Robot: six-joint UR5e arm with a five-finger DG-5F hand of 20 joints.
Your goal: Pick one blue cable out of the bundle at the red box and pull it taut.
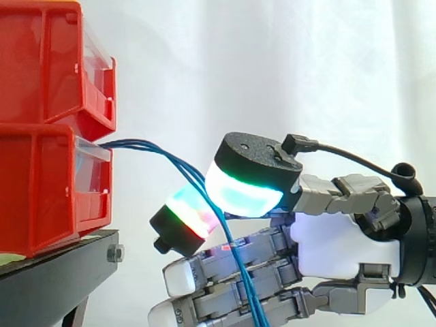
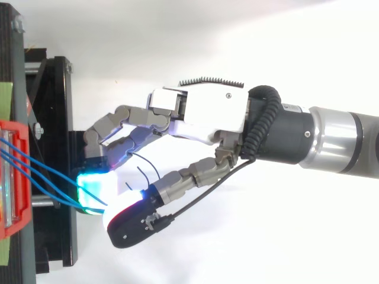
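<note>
Blue cables (image 1: 136, 144), thin, several strands in a bundle: emerging from the clear front of the lower red plastic bin (image 1: 48, 191), arcing right and downward in a slack curve, passing between two glowing pads, then hanging down across the lower fingers to the bottom edge of the side view. Not taut.

Robot hand of grey links and white palm shell (image 1: 340, 242), entering from the right: closed in a pinch on the blue cables, with the thumb pad (image 1: 242, 194) glowing cyan and green above, one finger pad (image 1: 191, 212) glowing green and red below, and the strands caught between. Number of strands in the pinch not clear. Other fingers stretched leftward beneath, roughly straight.

Second red plastic bin (image 1: 48, 61), stacked directly on the lower one.

Black metal stand (image 1: 54, 272), carrying both bins.

White curtain (image 1: 272, 68), behind everything.
</note>
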